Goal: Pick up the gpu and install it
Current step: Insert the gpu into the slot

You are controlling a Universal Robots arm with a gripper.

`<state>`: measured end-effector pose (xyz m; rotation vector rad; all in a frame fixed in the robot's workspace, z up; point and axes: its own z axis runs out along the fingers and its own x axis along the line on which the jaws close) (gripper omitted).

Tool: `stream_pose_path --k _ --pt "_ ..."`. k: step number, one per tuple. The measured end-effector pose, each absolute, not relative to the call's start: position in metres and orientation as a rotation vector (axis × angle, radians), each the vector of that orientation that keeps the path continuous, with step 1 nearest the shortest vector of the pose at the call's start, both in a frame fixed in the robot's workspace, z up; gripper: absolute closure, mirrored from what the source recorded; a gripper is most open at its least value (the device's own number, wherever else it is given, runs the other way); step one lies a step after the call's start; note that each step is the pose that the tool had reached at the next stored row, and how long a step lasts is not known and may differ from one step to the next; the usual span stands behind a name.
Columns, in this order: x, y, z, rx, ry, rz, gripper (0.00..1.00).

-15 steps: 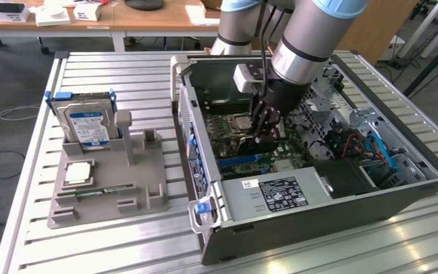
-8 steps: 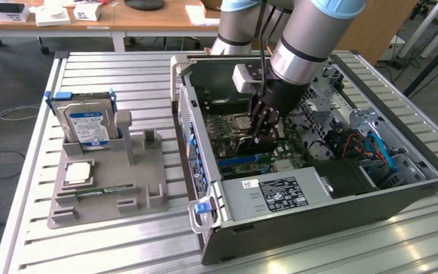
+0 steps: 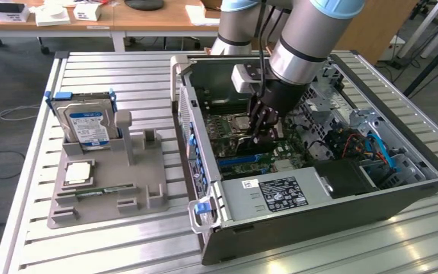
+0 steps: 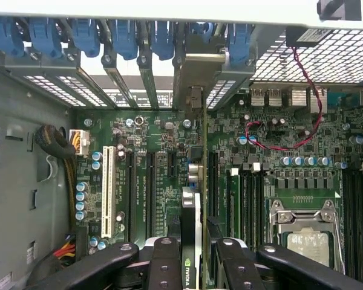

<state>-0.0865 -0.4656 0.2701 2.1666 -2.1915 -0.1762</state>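
Surface: slatted metal surface point(image 3: 112, 68) carrying the case.
Case: open grey metal computer case point(image 3: 318, 222), lying on its side.
Pincer: black pincer point(image 3: 262, 132) inside the case, clenched on the card.
Card: thin green-and-black gpu point(image 4: 192, 223), edge-on above green motherboard point(image 4: 151, 181) slots.

- Exterior view: bright, even room light; the slatted table point(image 3: 112, 240) carries white glare streaks in front of the case.
- The open computer case point(image 3: 401, 194) is dimmer inside, shaded under the arm point(image 3: 303, 51).
- Wrist view: the case rim point(image 4: 169, 9) blows out white; light comes through the vent grilles point(image 4: 327, 54).
- The dark tool point(image 4: 196, 248), closed on the gpu point(image 4: 191, 211), shows small highlights.
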Motion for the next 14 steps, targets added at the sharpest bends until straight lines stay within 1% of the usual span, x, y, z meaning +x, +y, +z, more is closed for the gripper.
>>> stream_pose_path --k 14 --pt "-0.0872 -0.4656 0.2681 2.167 -2.192 -0.175 0.73"
